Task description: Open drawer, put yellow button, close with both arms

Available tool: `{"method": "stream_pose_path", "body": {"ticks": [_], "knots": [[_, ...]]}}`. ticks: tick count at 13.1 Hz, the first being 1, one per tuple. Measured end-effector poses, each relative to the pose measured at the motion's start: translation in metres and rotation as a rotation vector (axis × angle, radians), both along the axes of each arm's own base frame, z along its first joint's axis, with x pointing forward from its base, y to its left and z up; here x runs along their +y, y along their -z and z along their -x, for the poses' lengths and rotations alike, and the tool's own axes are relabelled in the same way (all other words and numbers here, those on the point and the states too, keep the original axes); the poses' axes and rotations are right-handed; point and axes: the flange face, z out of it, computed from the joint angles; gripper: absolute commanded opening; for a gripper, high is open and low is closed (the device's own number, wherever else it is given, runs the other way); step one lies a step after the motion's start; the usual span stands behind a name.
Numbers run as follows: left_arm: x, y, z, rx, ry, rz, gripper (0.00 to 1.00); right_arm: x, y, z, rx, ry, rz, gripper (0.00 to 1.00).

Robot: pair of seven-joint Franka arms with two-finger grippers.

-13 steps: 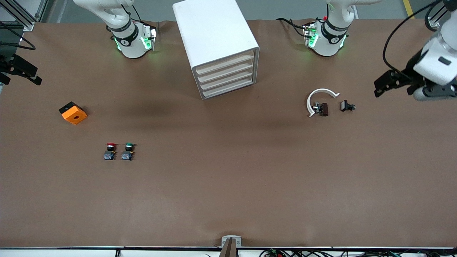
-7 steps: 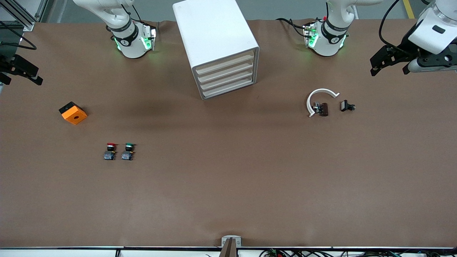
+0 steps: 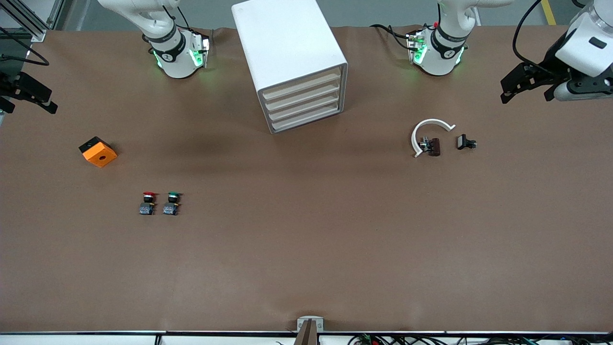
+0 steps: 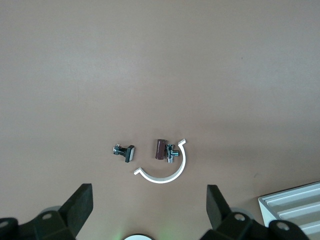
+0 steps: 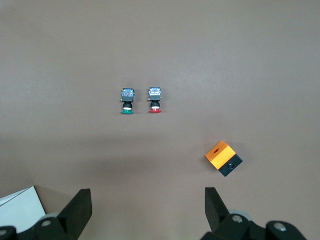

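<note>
Drawer (image 3: 302, 84) shut, topmost of four in the cabinet (image 3: 282, 43), between the two bases. Yellow button in view; red (image 3: 148, 203) and green (image 3: 171, 203) ones also on the table. Left gripper (image 3: 529, 86) spread, high over its table end. Right gripper (image 3: 28, 98) spread, over the other end. Judged roughly equally well apart from the drawer.

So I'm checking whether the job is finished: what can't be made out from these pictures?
- The shut cabinet hides its drawers' contents.
- The drawer: its front looks flush, left wrist view shows the cabinet only in part.
- The right gripper: partly cut off by the front view's edge.
- The left gripper: open, empty, over bare table.
</note>
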Motion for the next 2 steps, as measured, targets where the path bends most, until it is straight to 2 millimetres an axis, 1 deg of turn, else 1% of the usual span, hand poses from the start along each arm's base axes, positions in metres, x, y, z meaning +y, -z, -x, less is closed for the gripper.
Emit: {"method": "stream_pose_path", "body": {"ticks": [2], "knots": [[0.0002,0.0004,-0.0048,0.005,-0.001,0.001,1.00,0.0001,-0.0003,0.0002,-0.001,0.000,0.000,1.00]]}}
